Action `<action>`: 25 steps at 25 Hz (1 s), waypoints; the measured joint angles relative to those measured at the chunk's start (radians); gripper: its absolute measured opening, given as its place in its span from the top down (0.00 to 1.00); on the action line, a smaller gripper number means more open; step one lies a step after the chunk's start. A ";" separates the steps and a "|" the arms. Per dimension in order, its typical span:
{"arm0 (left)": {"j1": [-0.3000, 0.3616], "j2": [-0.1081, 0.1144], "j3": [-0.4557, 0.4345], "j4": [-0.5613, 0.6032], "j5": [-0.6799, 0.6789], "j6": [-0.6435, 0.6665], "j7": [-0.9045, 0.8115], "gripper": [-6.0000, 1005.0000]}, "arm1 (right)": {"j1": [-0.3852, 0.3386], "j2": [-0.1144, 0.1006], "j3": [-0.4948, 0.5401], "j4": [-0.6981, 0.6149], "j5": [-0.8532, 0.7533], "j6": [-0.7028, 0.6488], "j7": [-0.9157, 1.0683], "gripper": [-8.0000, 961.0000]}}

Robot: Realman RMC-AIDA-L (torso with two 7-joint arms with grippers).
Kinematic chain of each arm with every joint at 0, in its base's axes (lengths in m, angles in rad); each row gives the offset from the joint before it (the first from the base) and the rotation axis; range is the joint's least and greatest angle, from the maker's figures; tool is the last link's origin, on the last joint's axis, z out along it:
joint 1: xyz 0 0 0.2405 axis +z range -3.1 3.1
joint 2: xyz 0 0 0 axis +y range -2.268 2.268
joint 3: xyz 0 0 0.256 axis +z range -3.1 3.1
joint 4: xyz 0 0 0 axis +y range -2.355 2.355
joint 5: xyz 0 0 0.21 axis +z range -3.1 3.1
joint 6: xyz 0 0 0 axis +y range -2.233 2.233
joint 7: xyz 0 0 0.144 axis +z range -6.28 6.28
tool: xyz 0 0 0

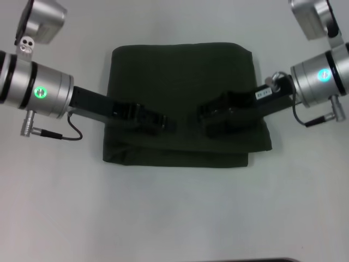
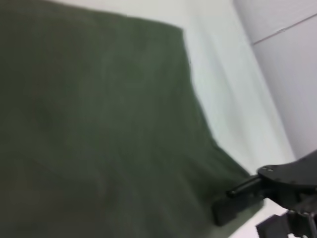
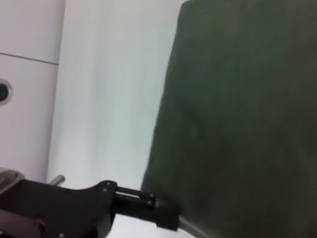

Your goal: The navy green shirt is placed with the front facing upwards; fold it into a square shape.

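I see the pale grey tabletop (image 1: 174, 218) with the dark olive-green cotton shirt (image 1: 182, 76) folded into a squarish block at its middle, a lower layer peeking out along the near edge. My left gripper (image 1: 163, 123) reaches in from the left over the shirt's near-left part; my right gripper (image 1: 204, 117) comes from the right over the near-right part, tips facing each other, near but apart. Against the dark cloth my left pincer is part open and my right one open.
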 joint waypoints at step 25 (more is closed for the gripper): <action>0.134 0.084 -0.241 0.262 0.043 0.194 -0.013 0.38 | -0.128 -0.088 0.255 -0.183 0.025 -0.278 -0.080 0.24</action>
